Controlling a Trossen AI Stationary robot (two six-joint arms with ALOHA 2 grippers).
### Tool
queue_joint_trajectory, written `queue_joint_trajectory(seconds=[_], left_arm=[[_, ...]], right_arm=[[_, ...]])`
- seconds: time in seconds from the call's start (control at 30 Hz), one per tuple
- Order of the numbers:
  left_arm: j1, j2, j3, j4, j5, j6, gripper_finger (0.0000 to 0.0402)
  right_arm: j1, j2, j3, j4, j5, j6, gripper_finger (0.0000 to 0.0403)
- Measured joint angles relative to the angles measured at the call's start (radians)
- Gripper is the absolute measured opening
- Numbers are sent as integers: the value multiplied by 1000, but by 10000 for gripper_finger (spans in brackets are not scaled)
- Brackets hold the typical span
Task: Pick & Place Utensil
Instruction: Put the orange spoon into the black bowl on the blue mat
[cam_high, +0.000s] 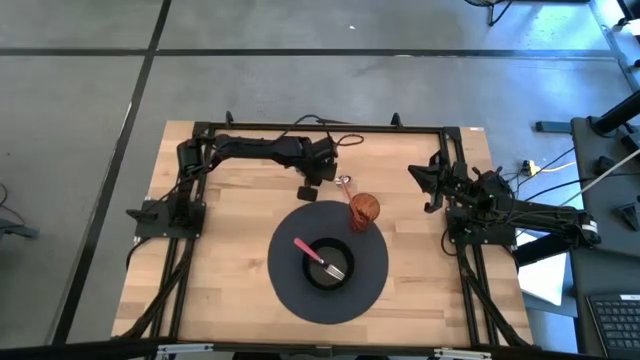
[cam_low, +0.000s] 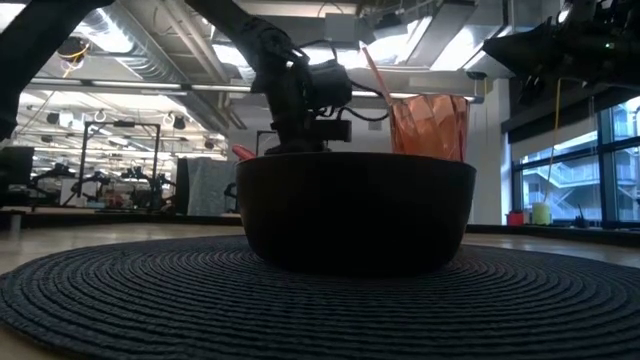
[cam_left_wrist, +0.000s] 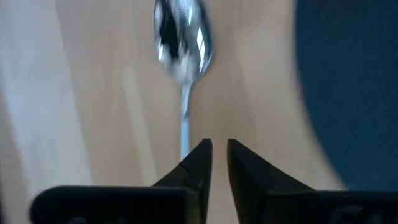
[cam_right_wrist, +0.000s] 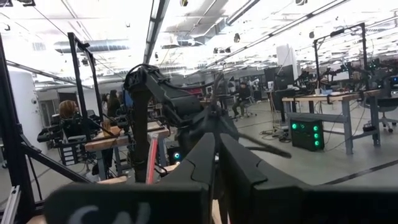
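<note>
Left gripper (cam_left_wrist: 213, 160): above the wood at the mat's 12 o'clock edge; fingers a narrow slit apart, holding nothing.
Spoon (cam_left_wrist: 183, 43): beyond those fingertips, bowl far end, handle running toward them (untouched).
Right gripper (cam_right_wrist: 216, 163): parked off the mat's 1 to 2 o'clock side, fingers nearly together, empty.
Orange cup (cam_high: 364, 211): on the mat (cam_high: 375, 285), about 1 o'clock.
Black bowl (cam_high: 318, 274): mat centre, holding a pink-handled fork (cam_high: 317, 256).

Our left arm reaches across the tabletop's far side, its tool (cam_left_wrist: 216, 163) pointing down, fingers slightly parted. Our right tool (cam_high: 425, 180) waits raised at the right, fingers together.
</note>
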Motion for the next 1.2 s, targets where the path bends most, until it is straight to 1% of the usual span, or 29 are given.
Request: queue_joint_trajectory(seconds=[0.07, 0.13, 0.3, 0.4, 0.57, 0.77, 0.97, 1.1, 1.2], left_arm=[[12, 0, 1, 36, 68, -9, 65], [20, 0, 1, 77, 99, -25, 87], [33, -2, 2, 140, 131, -86, 134], [39, 3, 3, 153, 135, -114, 150], [50, 28, 5, 167, 154, -130, 152], [66, 80, 6, 160, 236, -156, 150], [69, 115, 6, 164, 238, -155, 150], [76, 118, 6, 167, 225, -147, 150], [82, 118, 6, 166, 239, -145, 150]], right_arm=[[0, 0, 0, 2, 0, -1, 23], [0, 0, 0, 2, 0, -1, 23], [0, 0, 0, 5, 1, -4, 23], [0, 0, 0, 7, 1, -4, 23], [0, 0, 0, 7, 2, -4, 23], [1, 0, 0, 16, 0, -3, 23], [1, 0, 0, 17, -8, -3, 23], [1, 0, 0, 17, -8, -3, 23], [1, 0, 0, 17, -8, -4, 23]])
